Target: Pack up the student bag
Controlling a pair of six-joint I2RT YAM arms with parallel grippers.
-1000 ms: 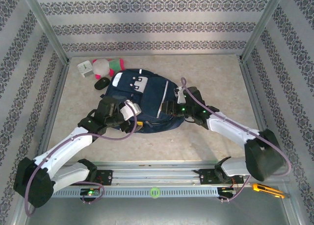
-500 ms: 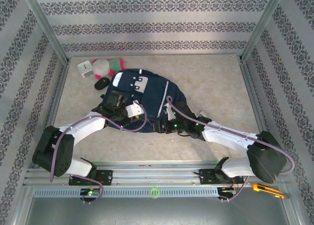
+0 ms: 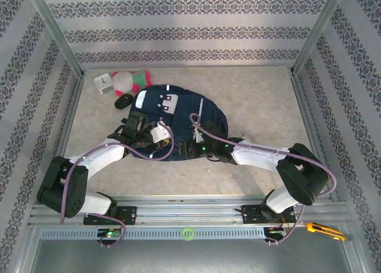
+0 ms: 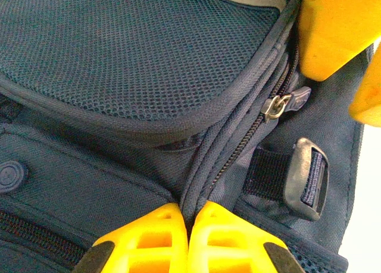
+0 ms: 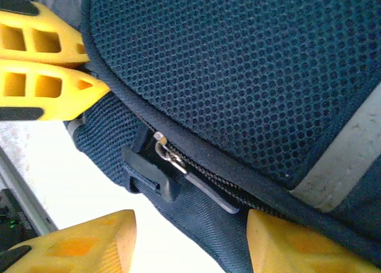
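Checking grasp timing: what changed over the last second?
Left gripper closed, pinching the piped seam of the student bag. Right gripper swung left along the bag's near edge; its open jaws now straddle the zipper pull. Bag, plush toy and white cube stayed put.

I see the student bag (image 3: 178, 109), big and dark blue, lying flat with its front up. It has grey-white patches near the top and thin pale stripes. My left gripper (image 4: 189, 228) pinches its thick edge seam, right by a zip line. Its little silver zip pull (image 5: 168, 156) and black buckle (image 5: 149, 172) sit between the spread fingers of my right gripper (image 5: 190, 238).
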